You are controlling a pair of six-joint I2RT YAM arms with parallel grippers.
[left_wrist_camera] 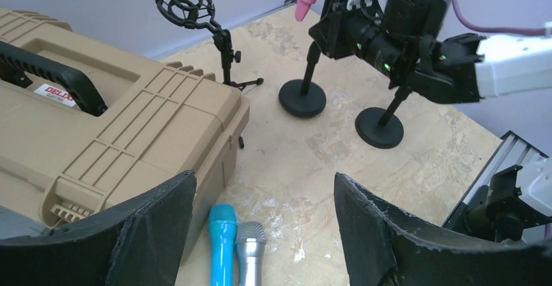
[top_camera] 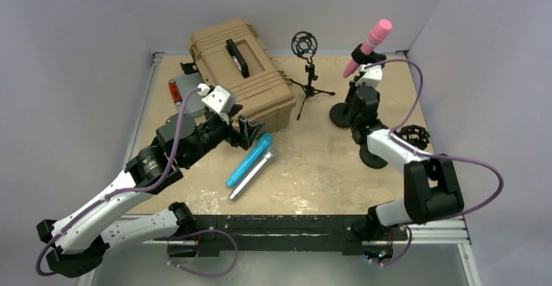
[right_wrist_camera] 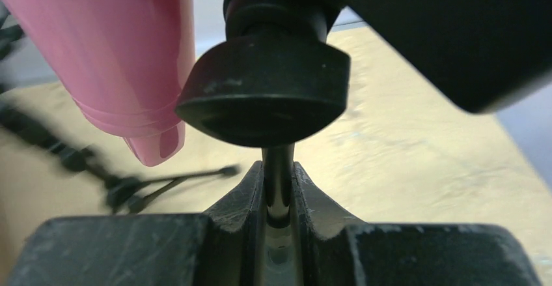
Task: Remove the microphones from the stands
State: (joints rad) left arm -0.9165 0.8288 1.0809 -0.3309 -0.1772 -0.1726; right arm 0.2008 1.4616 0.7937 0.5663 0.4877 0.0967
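A pink microphone point(top_camera: 372, 43) sits tilted in the clip of a black round-based stand point(top_camera: 341, 114) at the back right. In the right wrist view the pink microphone point(right_wrist_camera: 124, 58) hangs at upper left beside the stand's clip point(right_wrist_camera: 263, 90). My right gripper point(right_wrist_camera: 278, 169) is shut on the stand's thin pole point(right_wrist_camera: 278, 188) just below that clip. From above, the right gripper point(top_camera: 362, 94) is level with the pole, under the microphone. My left gripper point(top_camera: 250, 133) stands open near the case, holding nothing. Its fingers point(left_wrist_camera: 390, 227) frame the blue and silver microphones on the table.
A tan hard case point(top_camera: 241, 71) lies at the back left. A blue microphone point(top_camera: 250, 159) and a silver microphone point(top_camera: 254, 172) lie side by side below the left gripper. A small tripod with an empty shock mount point(top_camera: 304, 43) stands at the back. Another round-based stand point(top_camera: 373, 159) is at the right.
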